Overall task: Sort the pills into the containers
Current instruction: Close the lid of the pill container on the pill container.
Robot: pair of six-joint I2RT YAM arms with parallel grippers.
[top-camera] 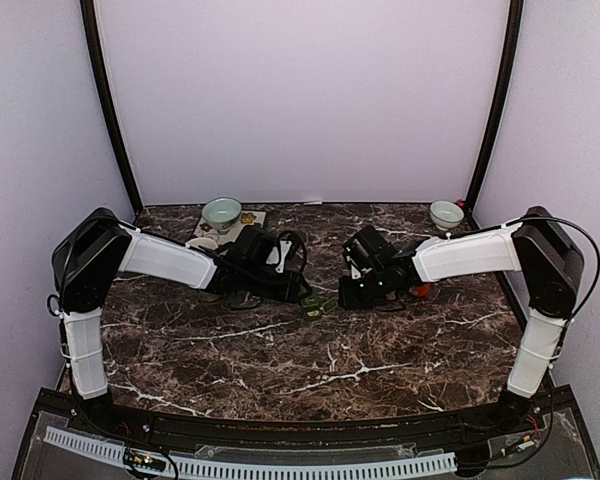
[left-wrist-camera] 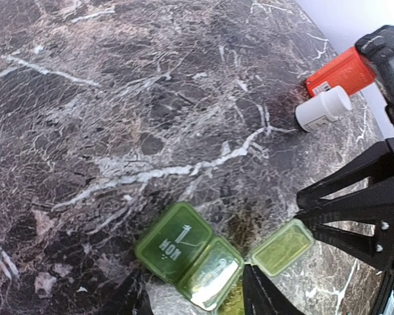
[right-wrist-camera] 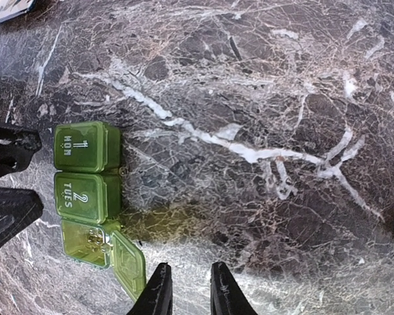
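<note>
On the table [top-camera: 280, 350], the green pill box [right-wrist-camera: 87, 195] lies mid-surface between both arms, third lid flipped up. The left gripper [left-wrist-camera: 197, 298] is beside it, fingers wide. It should steady the box while the right gripper [right-wrist-camera: 187, 289], fingers narrow with nothing between, lines up over the open cell. That cell's contents are unclear; loose pills are not visible.

Read "MON 1" on the end lid [right-wrist-camera: 79, 146] of the green pill organizer [right-wrist-camera: 113, 172]. Read "TUES 2" on the middle lid [right-wrist-camera: 83, 195], touching the first. Tried the labels on the orange bottle [left-wrist-camera: 340, 71] and the white bottle [left-wrist-camera: 323, 109], well apart from the organizer: too small to read.
</note>
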